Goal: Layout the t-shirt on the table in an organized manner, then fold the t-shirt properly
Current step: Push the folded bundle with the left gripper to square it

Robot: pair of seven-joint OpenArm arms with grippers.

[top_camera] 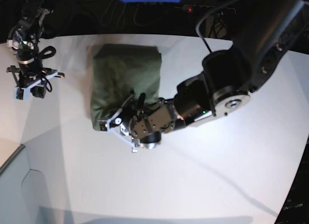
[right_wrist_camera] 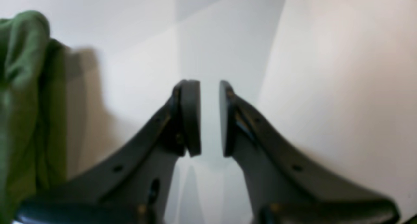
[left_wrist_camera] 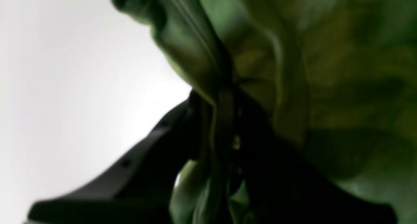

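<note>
Table point(top_camera: 203, 180): t-shirt point(top_camera: 126, 74) lies as a compact folded stack near far-centre. Left gripper point(top_camera: 112, 121) pinches the stack's near edge, cloth bunched btwn jaws. Right gripper point(right_wrist_camera: 209, 118), narrow gap, holds nothing, parked beside. Best: carry the edge level, release w/o dragging.

t-shirt point(top_camera: 126, 74) on table point(top_camera: 203, 180), far centre | left arm's end point(top_camera: 140, 122) at its near edge | right arm's end point(top_camera: 31, 84) left, apart
</note>
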